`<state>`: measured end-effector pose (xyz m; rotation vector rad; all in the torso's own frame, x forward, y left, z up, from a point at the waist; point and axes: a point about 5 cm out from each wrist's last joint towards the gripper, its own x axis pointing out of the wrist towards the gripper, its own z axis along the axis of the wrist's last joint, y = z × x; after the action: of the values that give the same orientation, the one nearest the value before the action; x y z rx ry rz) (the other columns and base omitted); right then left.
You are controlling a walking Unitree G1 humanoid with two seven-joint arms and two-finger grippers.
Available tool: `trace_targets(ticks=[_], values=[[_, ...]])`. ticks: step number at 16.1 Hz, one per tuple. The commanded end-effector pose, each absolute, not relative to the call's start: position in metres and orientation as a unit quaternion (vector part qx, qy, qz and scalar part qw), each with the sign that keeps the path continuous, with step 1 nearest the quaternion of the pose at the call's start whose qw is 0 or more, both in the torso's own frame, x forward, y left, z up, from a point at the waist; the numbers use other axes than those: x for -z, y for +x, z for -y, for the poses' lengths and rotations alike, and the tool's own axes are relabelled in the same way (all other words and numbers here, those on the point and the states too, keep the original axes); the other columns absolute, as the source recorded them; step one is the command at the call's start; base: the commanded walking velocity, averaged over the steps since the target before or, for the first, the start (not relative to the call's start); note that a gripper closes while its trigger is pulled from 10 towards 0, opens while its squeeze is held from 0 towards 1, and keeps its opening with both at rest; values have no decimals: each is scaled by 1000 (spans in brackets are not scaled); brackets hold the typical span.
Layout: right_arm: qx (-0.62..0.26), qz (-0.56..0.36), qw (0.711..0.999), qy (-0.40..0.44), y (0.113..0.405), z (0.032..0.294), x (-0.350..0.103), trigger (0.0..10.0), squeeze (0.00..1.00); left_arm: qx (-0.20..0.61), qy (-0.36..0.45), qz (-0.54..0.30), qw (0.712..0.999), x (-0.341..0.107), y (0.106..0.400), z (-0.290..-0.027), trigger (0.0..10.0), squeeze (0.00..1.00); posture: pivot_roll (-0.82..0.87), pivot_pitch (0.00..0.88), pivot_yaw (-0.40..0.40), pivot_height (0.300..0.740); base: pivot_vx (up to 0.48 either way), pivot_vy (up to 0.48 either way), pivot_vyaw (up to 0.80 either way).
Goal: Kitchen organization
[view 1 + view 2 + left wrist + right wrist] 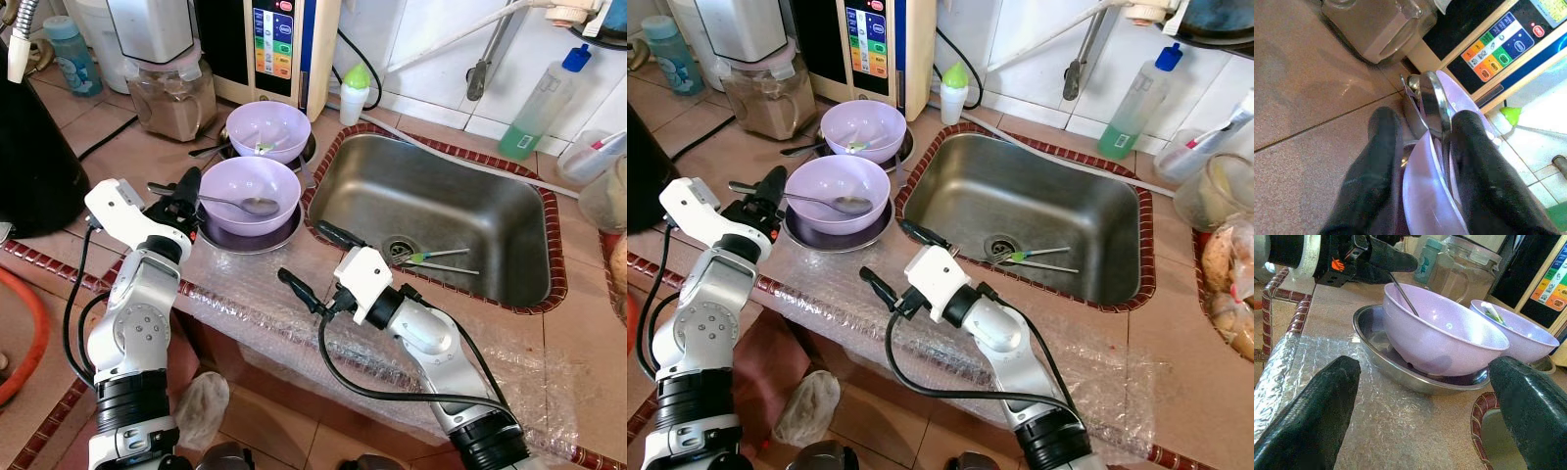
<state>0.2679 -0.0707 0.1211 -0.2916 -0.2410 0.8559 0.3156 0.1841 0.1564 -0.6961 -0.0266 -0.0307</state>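
Note:
A purple bowl (235, 186) sits in a steel plate (245, 241) on the brown counter, with a metal spoon (247, 205) lying in it, handle sticking out to the left. My left gripper (186, 196) is at that handle beside the bowl's left rim. In the left wrist view its fingers (1383, 142) stand either side of the handle (1434, 105) with a gap showing. A second purple bowl (267, 127) stands just behind. My right gripper (304, 253) hovers open over bubble wrap (255, 305) at the counter's front edge, pointing at the plate (1400, 369).
A steel sink (431, 196) lies right of the bowls, with utensils (441, 259) by its drain. Behind stand a blender jar (171, 98), a panelled appliance (279, 49), a small green-capped bottle (355, 93) and a soap bottle (544, 103). A black object (34, 157) is at far left.

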Motion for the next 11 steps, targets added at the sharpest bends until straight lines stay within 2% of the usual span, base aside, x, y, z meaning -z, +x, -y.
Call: trace_targets(ticks=[1, 11], values=[[-420, 115, 888, -147, 267, 70, -121, 10000, 0, 20, -341, 15, 940, -159, 314, -184, 0, 0, 47, 34, -31, 740, 0, 0, 0], [-423, 108, 886, -153, 267, 68, -116, 10000, 0, 26, -331, 44, 942, -177, 314, -187, 0, 0, 59, 25, -35, 740, 0, 0, 0]])
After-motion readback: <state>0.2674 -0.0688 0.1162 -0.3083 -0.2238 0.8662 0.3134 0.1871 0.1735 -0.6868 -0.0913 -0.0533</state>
